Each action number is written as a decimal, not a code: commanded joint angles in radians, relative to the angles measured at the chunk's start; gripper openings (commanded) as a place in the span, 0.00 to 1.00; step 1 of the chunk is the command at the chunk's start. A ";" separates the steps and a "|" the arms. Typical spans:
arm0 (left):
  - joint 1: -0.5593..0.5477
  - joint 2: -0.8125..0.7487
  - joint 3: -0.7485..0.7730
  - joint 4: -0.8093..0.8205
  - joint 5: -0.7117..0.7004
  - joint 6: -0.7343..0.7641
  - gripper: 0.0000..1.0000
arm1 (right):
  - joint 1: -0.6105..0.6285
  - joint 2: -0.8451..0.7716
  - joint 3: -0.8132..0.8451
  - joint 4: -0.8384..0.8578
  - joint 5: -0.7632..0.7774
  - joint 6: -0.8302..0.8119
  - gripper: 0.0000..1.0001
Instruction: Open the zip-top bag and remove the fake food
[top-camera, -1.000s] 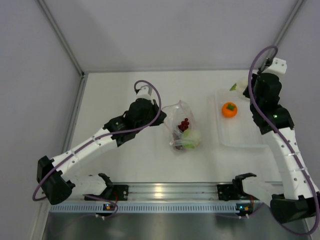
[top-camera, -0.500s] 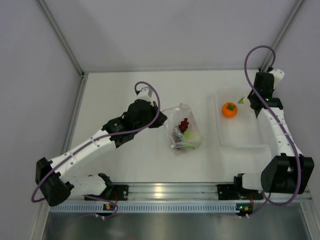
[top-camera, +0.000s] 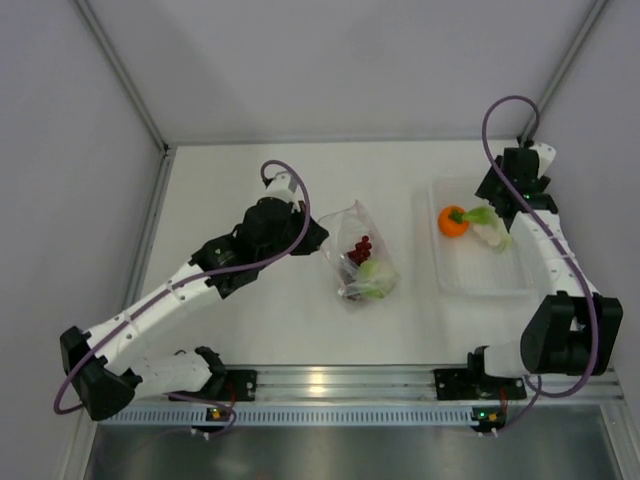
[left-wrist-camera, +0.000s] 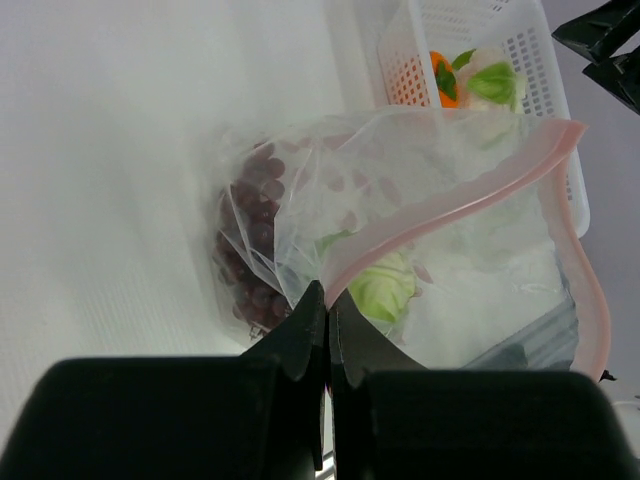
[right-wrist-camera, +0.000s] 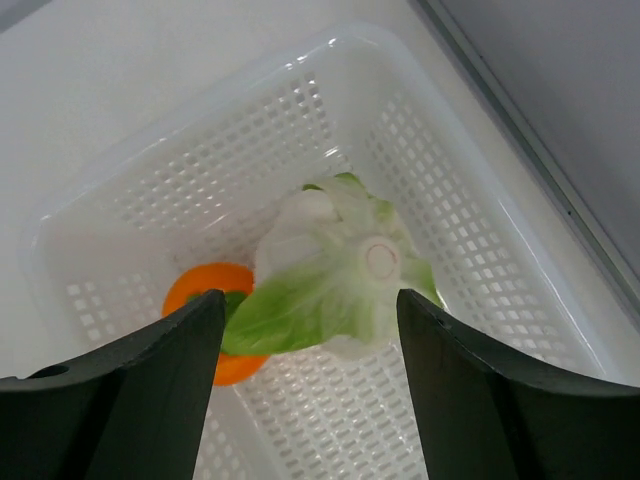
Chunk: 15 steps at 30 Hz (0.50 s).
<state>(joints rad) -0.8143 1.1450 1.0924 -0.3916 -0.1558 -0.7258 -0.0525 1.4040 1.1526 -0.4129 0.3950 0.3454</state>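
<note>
The zip-top bag (top-camera: 360, 258) lies mid-table, its pink zip strip (left-wrist-camera: 470, 195) gaping open. My left gripper (left-wrist-camera: 328, 300) is shut on the strip's near end, at the bag's left side (top-camera: 318, 238). Inside the bag show a dark grape bunch (left-wrist-camera: 255, 215) and a green piece (left-wrist-camera: 385, 285). My right gripper (right-wrist-camera: 310, 300) hangs open over the white tray (right-wrist-camera: 450, 150), holding nothing. Below its jaws the white and pale green leafy vegetable (right-wrist-camera: 330, 265) rests in the tray, a leaf overlapping the orange fruit (right-wrist-camera: 190, 288). From above, the vegetable (top-camera: 490, 226) sits right of the orange fruit (top-camera: 452, 221).
The perforated tray (top-camera: 480, 282) stands at the right, close to the right wall. Walls close the table at the back and both sides. The arm bases and a metal rail (top-camera: 330, 382) run along the near edge.
My right gripper has opened and let go of the leafy vegetable, which now lies in the tray beside the orange fruit. The left arm shifted slightly, still gripping the bag.
</note>
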 joint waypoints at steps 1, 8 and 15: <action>0.004 -0.031 0.083 -0.022 -0.028 0.037 0.00 | 0.010 -0.152 0.012 0.025 -0.093 0.029 0.70; 0.006 -0.028 0.167 -0.056 -0.045 0.060 0.00 | 0.011 -0.388 -0.028 0.052 -0.623 0.078 0.68; 0.006 0.008 0.216 -0.056 -0.056 0.058 0.00 | 0.016 -0.505 -0.092 0.052 -1.033 0.124 0.68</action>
<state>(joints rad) -0.8131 1.1439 1.2533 -0.4683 -0.1852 -0.6796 -0.0471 0.9394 1.1107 -0.3851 -0.3923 0.4202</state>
